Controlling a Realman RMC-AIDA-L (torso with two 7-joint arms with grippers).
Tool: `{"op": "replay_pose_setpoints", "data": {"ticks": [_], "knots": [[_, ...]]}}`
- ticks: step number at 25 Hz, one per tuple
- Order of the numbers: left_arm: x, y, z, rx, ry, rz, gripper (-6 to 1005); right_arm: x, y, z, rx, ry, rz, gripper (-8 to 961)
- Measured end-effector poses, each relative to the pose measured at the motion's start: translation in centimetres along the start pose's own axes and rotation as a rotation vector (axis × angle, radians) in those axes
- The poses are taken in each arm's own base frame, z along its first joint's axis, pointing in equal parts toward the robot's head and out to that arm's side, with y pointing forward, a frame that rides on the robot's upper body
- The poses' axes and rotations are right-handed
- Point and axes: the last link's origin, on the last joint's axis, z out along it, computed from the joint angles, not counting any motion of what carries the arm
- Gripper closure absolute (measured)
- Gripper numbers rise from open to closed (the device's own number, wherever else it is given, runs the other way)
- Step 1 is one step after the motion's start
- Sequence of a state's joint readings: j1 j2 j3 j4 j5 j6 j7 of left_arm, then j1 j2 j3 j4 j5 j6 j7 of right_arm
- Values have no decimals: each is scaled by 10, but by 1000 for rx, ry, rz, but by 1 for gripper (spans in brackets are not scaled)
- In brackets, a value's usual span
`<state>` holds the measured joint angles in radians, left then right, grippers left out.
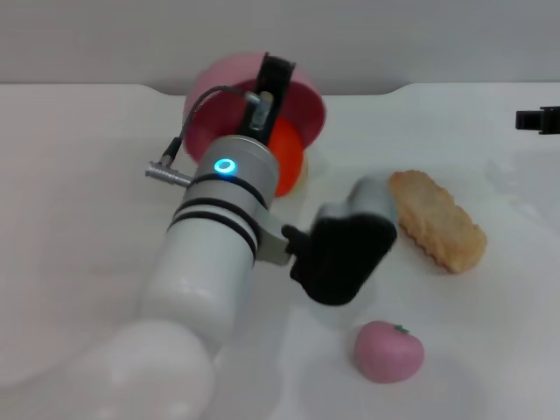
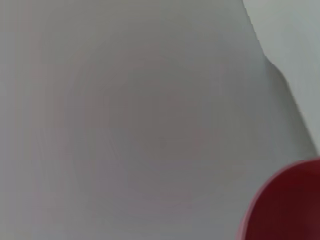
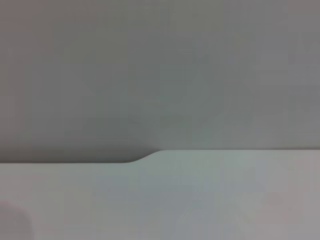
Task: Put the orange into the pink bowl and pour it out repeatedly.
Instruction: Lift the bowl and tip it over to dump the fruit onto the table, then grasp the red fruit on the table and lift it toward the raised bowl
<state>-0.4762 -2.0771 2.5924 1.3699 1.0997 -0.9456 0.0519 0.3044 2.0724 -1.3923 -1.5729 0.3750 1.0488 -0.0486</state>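
Observation:
The pink bowl (image 1: 302,101) is tipped on its side at the back of the table, its opening turned toward me and downward. My left gripper (image 1: 273,80) is shut on its upper rim, one finger inside and one outside. The orange (image 1: 289,157) is tumbling out of the bowl's mouth, partly hidden behind my left wrist; whether it touches the bowl I cannot tell. In the left wrist view only a curved piece of the pink bowl (image 2: 285,207) shows. My right gripper (image 1: 539,119) is parked at the far right edge, only its tip in view.
A beige ball (image 1: 303,178) peeks out beside the orange. A tan ridged biscuit toy (image 1: 437,220) lies to the right of centre. A small pink peach toy (image 1: 388,351) sits near the front. The table's back edge (image 1: 420,87) runs just behind the bowl.

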Motion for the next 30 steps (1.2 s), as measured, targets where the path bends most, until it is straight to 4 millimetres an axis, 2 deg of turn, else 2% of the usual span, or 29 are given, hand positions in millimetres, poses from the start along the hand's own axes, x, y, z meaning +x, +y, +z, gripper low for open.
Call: {"op": "replay_pose_setpoints", "data": {"ticks": [7,10,15,17,18,19,20,22,25,28,30], "knots": [[2,3,-2,72,8,175,956,-3,4,5,-9,11,-8,292],[0,0,-1,87,3,130,956,-4,6,7,-11,12,-11,288],[-13,-32,5,88,-26,-380,956,-4,10,9,-21,17,-20,281],[-32,-43,10,58,-80,-636,956,-4,14,10,-38,18,-27,278],[-54,-47,15,-9,-155,-866,956,-4,17,10,-52,17,-31,277],[-54,-47,15,-9,-155,-866,956,-4,20,10,-69,16,-36,276],[-64,-46,17,-55,-198,-956,956,-5,24,10,-91,11,-40,274],[-91,-38,23,-170,-330,-1122,956,-6,32,10,-140,0,-52,271],[-124,-25,25,-326,-502,-1280,956,-8,47,12,-211,-15,-74,267],[-147,-9,21,-496,-600,-1394,956,-9,65,14,-278,-32,-122,263],[-160,-3,16,-528,-630,-1454,956,-9,79,18,-318,-34,-159,260]]}}
